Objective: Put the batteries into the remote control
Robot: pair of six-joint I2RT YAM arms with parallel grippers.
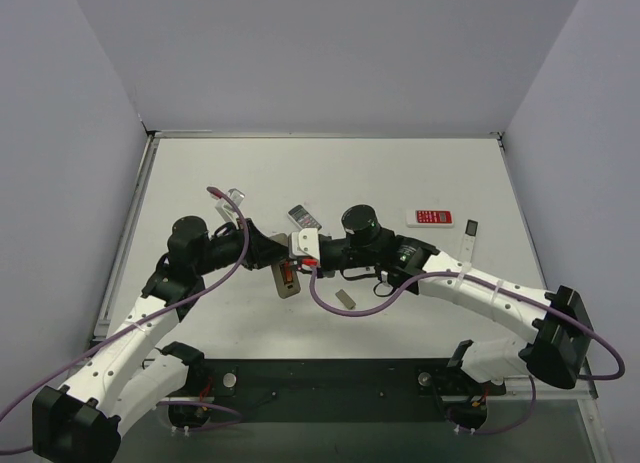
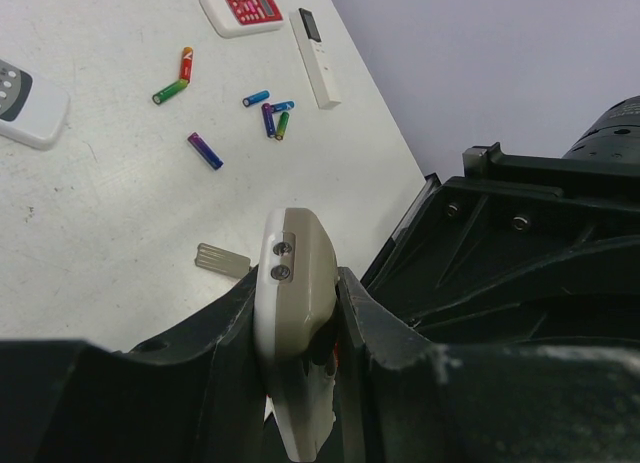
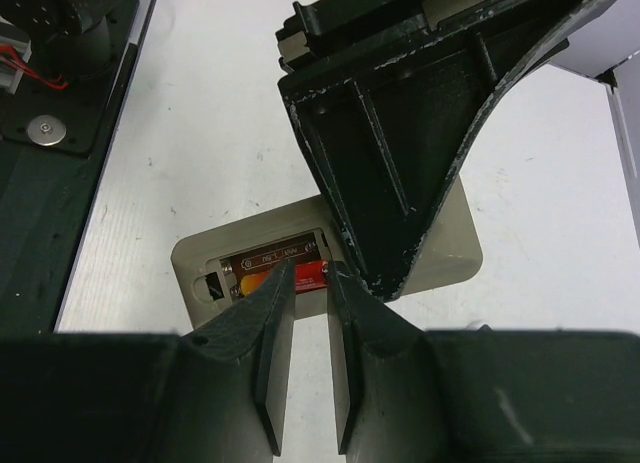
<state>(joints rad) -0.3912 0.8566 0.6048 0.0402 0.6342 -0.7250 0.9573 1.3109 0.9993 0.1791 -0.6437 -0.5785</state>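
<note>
The remote control (image 2: 298, 253) is clamped edge-on in my left gripper (image 2: 296, 285), which is shut on it; its tan-grey back faces the right wrist camera. The battery compartment (image 3: 262, 261) is open and a red-orange battery (image 3: 252, 280) lies in it. My right gripper (image 3: 311, 267) hangs directly over that battery, tips at or just above it, jaws a narrow gap apart with nothing between the pads. Several loose batteries (image 2: 205, 150) lie on the table beyond. In the top view both grippers meet at the remote control (image 1: 287, 280).
The grey cover plate (image 2: 221, 260) lies on the table near the remote. A red flat remote (image 2: 243, 10), a slim white remote with dark display (image 2: 316, 71) and another white remote (image 2: 28, 101) lie farther off. The left gripper's finger (image 3: 400, 153) crowds the compartment's right end.
</note>
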